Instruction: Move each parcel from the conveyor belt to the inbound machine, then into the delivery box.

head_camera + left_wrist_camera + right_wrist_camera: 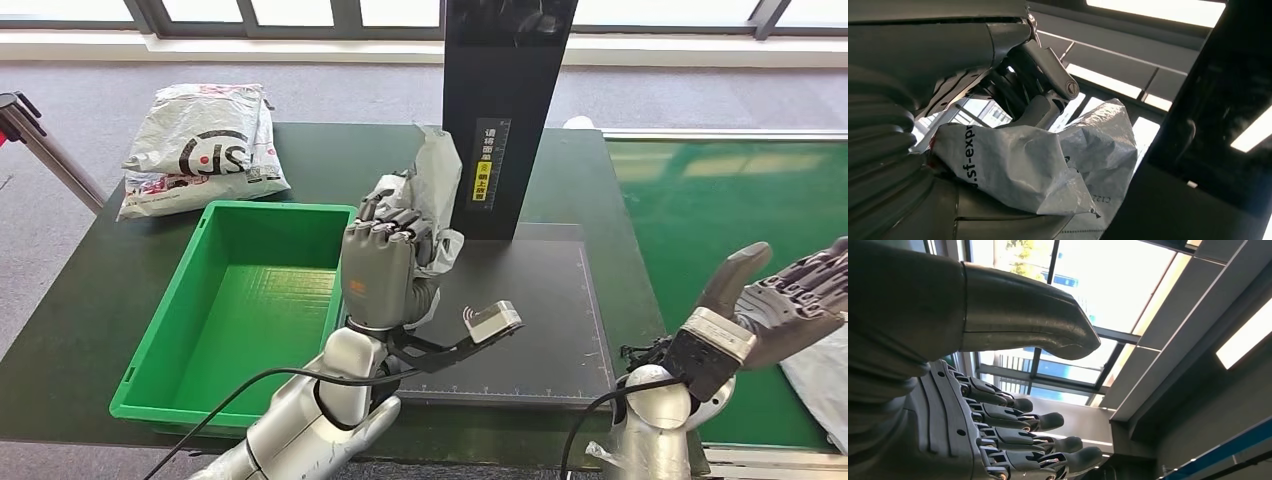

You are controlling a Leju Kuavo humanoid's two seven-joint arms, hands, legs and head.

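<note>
The left hand [385,270] is closed around a crumpled grey courier parcel [432,185], holding it upright above the dark platform [540,310] of the inbound machine, close in front of its black upright column [505,90]. That pose looks meant to present the parcel to the scanner; the left wrist view shows the bag [1033,165] bunched against the palm, its printed side turned outward, with the column just beside it. I judge this to be the scanning step, with the drop into the box yet to come. The green delivery box [165,340] sits on the table [90,290] just beside the platform on the robot's left, a short carry from the hand. The right hand [790,300] holds nothing, fingers spread, raised over the green conveyor belt [700,200], probably waiting for the next pick. Another printed parcel [200,145] lies at the table's far left corner.
</note>
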